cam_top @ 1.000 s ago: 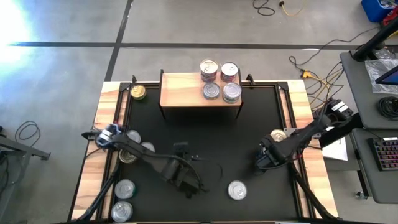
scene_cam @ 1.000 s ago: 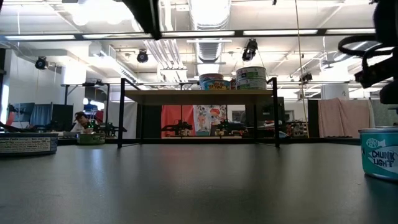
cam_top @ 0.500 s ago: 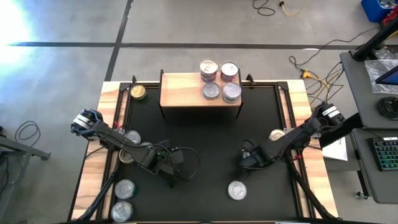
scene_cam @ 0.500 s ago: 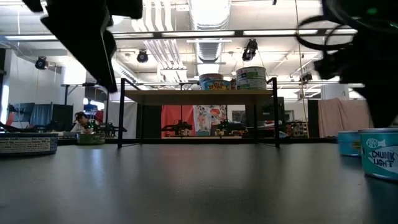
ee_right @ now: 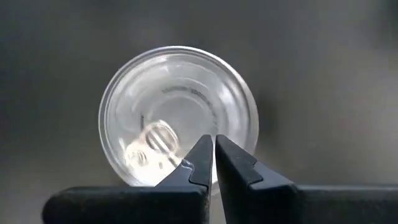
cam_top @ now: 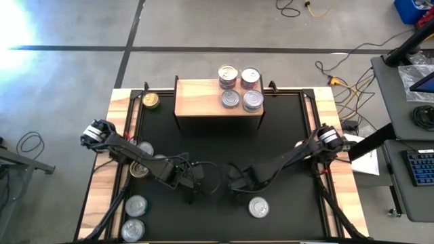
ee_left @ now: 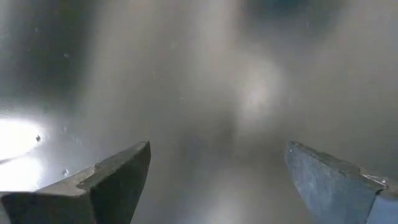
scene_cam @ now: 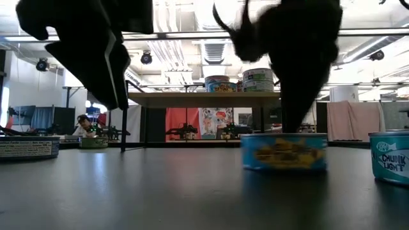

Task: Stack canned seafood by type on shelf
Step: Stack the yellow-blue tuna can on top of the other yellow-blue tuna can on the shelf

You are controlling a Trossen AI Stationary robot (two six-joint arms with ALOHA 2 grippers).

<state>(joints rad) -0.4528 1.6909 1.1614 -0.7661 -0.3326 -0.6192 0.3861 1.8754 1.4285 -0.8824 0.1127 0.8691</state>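
The shelf (cam_top: pixel 203 102) (scene_cam: pixel 204 99) stands at the far middle of the black mat, with several tins (cam_top: pixel 239 88) (scene_cam: pixel 239 81) on its right half. A blue-labelled, silver-lidded tin (scene_cam: pixel 284 152) (ee_right: pixel 177 99) stands on the mat near the middle; in the high view my right arm hides it. My right gripper (cam_top: pixel 232 188) (scene_cam: pixel 295 128) (ee_right: pixel 209 142) is shut and points down on that tin. My left gripper (cam_top: pixel 192 192) (ee_left: pixel 217 180) hangs open over bare mat, just left of it, with nothing between its fingers. My right gripper comes from above, pointing steeply down, and sets its shut fingertips (ee_right: pixel 199 155) on the tin's lid (ee_right: pixel 239 127), toward one edge and beside the pull ring. In the low view the dark fingers reach down to the tin's top. The tin stands upright on the mat.
A "chunk light" tin (cam_top: pixel 258 207) (scene_cam: pixel 391 156) stands just near-right of my right gripper. Several tins (cam_top: pixel 139 169) lie along the mat's left side, and a gold one (cam_top: pixel 150 101) sits left of the shelf. Another tin (cam_top: pixel 300 144) shows by the right arm.
My right gripper has swept toward the table's left edge, staying shut and rolling at the wrist. The blue-labelled tin has slid along the mat with it, upright. My left gripper has come down and drawn back a little toward the left edge, still open.
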